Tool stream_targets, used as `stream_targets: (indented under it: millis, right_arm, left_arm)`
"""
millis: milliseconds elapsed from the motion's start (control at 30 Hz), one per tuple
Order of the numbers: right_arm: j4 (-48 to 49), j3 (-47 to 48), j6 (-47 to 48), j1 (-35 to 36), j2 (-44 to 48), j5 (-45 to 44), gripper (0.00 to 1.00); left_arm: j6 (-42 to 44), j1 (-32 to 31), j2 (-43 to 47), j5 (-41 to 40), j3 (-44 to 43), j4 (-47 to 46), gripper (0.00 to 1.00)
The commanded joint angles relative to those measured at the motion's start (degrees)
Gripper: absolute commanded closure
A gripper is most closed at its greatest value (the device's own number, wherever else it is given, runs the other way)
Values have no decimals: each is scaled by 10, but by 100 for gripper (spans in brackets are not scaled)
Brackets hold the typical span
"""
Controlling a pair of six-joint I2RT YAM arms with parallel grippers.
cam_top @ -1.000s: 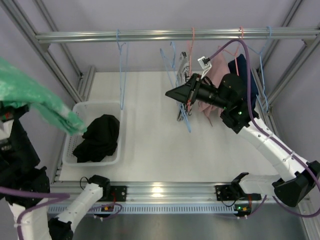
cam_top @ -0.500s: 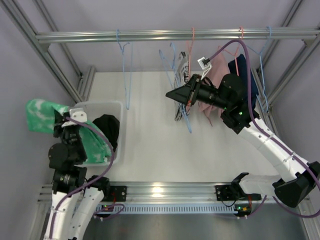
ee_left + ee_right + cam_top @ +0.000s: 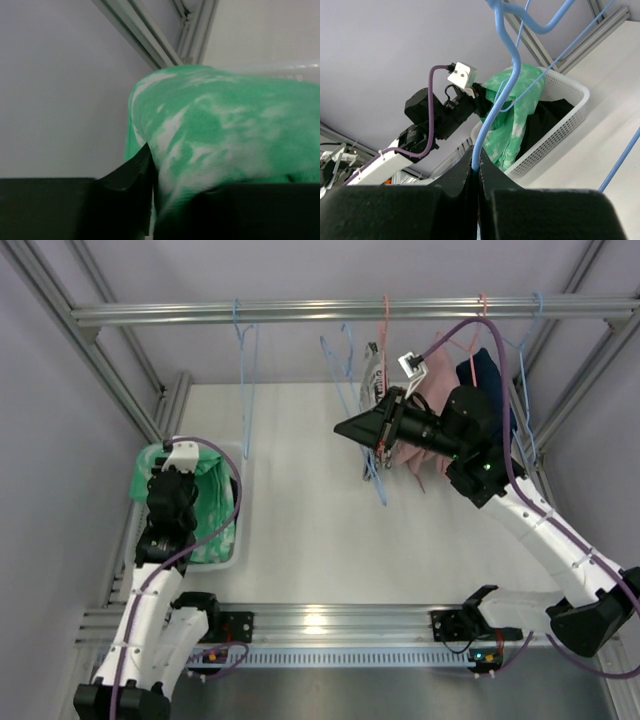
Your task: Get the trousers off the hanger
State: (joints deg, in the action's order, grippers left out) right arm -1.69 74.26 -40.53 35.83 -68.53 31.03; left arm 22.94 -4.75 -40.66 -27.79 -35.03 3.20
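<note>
The green-and-white trousers hang in my left gripper, which is opening over the white basket; they drape into the basket. In the left wrist view the cloth is between the black fingers. My right gripper is shut on a bare blue hanger below the rail. In the right wrist view the hanger runs up from between the shut fingers, and the trousers show beyond it in the basket.
A dark garment lies in the basket. On the top rail hang another blue hanger, a pink garment, a dark blue garment and further hangers. Frame posts stand at both sides.
My left arm has swung down and inward with the green trousers, from high at the left to over the basket. The right gripper has held the blue hanger nearly still.
</note>
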Motion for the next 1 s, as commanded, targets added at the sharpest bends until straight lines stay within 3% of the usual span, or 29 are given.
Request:
stream_targets:
  millis: [0,100,133,200,300,733,967]
  right_arm:
    - [-16,39,22,6,27,-11,100]
    - [-37,55,17,10,17,-7,100]
    - [-41,62,15,14,14,-7,100]
    - [-52,67,13,20,7,-14,100]
    - [-48,72,-10,23,-6,-16,100]
    - [-35,176,-82,56,-111,-61,100]
    - [-46,250,-112,63,-195,-96,100]
  left_arm:
    - [-98,25,34,83,-41,112,68]
    - [-112,27,52,180,-79,243,52]
    - [-112,27,53,191,-88,269,38]
    - [-111,27,45,194,-117,328,27]
    - [-118,28,38,169,-173,366,1]
    - [-192,27,-35,226,-480,420,1]
    - [-233,27,-50,239,-508,390,1]
